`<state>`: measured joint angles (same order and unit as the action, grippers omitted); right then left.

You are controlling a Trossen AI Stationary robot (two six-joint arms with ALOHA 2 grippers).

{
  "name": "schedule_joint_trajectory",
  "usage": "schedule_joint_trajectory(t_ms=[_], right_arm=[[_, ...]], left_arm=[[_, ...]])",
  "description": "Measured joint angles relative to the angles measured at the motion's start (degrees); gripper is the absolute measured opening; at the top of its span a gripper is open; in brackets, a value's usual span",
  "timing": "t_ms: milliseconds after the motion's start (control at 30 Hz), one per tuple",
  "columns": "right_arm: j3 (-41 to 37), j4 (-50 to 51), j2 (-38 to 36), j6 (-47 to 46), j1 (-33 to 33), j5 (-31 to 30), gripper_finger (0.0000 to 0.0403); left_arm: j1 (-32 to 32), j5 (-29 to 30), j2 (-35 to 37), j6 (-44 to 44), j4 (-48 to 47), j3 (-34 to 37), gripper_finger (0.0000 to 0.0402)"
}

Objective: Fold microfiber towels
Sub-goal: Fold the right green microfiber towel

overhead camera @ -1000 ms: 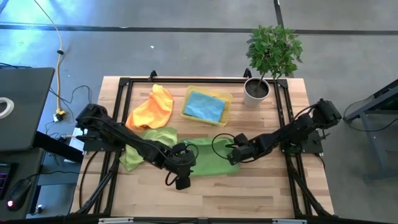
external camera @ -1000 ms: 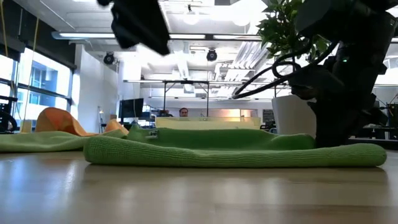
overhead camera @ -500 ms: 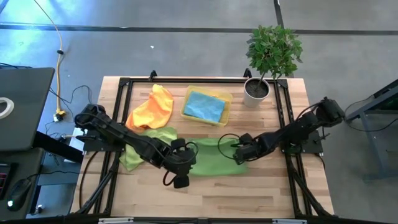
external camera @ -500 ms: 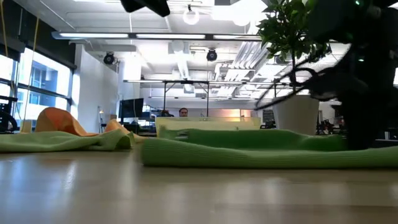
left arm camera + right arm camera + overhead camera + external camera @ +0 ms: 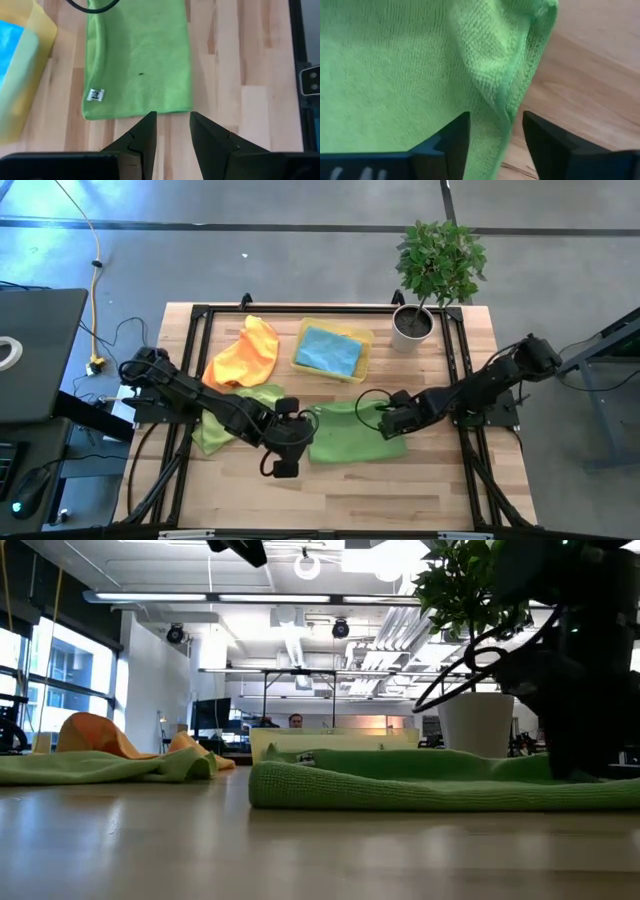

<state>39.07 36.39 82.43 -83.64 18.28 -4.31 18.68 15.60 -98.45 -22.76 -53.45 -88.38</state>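
Four towels show: two green (image 5: 350,436) (image 5: 235,412), one orange (image 5: 243,354), one blue (image 5: 329,352). Wooden desk (image 5: 420,490), concrete floor. Left claw (image 5: 292,435) part-open, empty; right claw (image 5: 392,421) spread, empty.

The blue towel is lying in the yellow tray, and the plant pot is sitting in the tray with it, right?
Not quite. The blue towel does lie in the yellow tray, but the plant pot is not in it. The high view shows the pot standing on the wooden table beside the tray, near the far right corner.
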Motion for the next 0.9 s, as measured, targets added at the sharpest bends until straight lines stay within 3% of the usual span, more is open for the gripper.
schedule_joint_trajectory(t_ms=[133, 233, 467, 600, 900], right_arm=[[0.09, -2.78, 0.9, -0.37, -1.04, -0.75, 0.0195], [0.28, -7.03, 3.4, -0.35, -1.42, -1.28, 0.0196], [0.61, -6.8, 6.4, -3.36, -1.39, -1.63, 0.0189], [0.56, -5.69, 6.38, -3.36, -0.9, -1.6, 0.0148], [0.5, -2.56, 6.43, -3.36, -0.68, -0.74, 0.0009]], left_arm=[[-1.19, -1.6, 0.0, 1.67, -0.06, 0.0, 0.0106], [-1.82, -2.62, 0.0, 1.97, -0.65, 0.0, 0.0106], [-1.95, -2.66, 0.0, 4.09, -3.22, 0.0, 0.0106], [-1.95, -2.58, 0.0, 4.98, -3.41, 0.0, 0.0106], [-2.55, -2.41, 0.3, 5.0, -4.68, 0.0, 0.0106]])
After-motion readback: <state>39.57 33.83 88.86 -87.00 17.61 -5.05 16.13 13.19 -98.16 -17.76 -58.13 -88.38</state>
